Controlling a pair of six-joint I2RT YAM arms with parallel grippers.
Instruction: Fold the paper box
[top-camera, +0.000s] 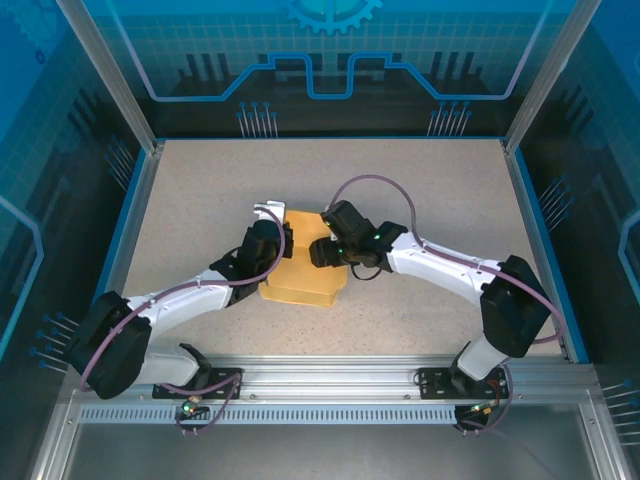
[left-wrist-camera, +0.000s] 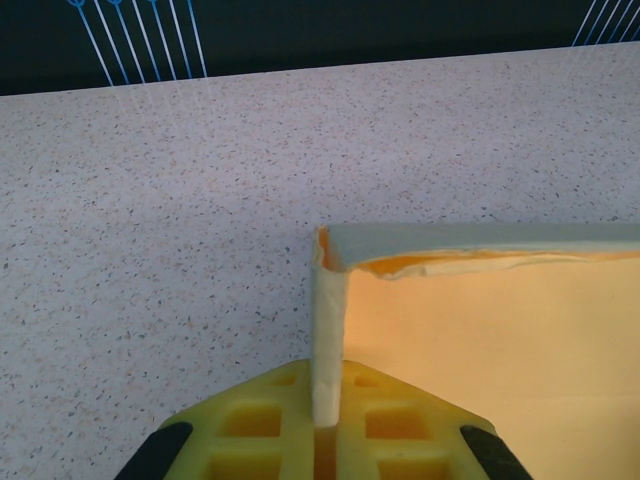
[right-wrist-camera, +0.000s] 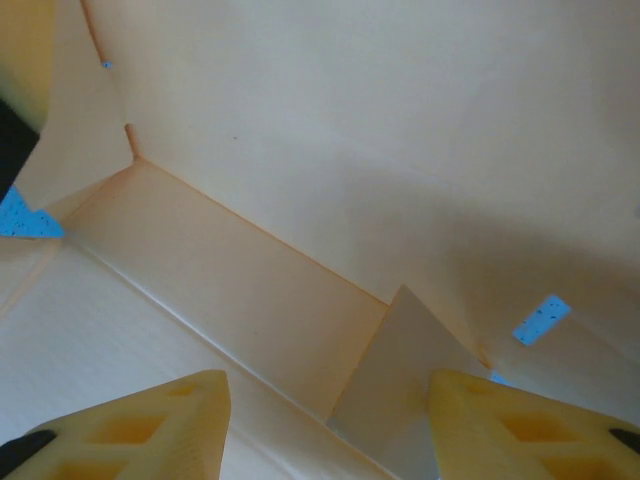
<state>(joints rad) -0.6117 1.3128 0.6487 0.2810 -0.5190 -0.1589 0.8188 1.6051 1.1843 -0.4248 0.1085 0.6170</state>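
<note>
Two grippers meet at the paper box (top-camera: 300, 282) in the middle of the table (top-camera: 190, 190).
The left gripper (left-wrist-camera: 325, 405) is pinched tight on the box's upright wall at its 10 o'clock corner. The right gripper (right-wrist-camera: 325, 390), reaching in from 3 o'clock, sits inside the box with its fingers spread, gripping nothing.

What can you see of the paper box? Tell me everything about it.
The paper box is pale yellow thin cardboard, partly folded. The right wrist view shows creased panels, raised walls and small corner flaps. The box sits on the speckled table, midway between the two arms. The left gripper is shut on one upright side wall near a corner. The right gripper is open and spread over the box's inside; whether it touches the cardboard cannot be told.
</note>
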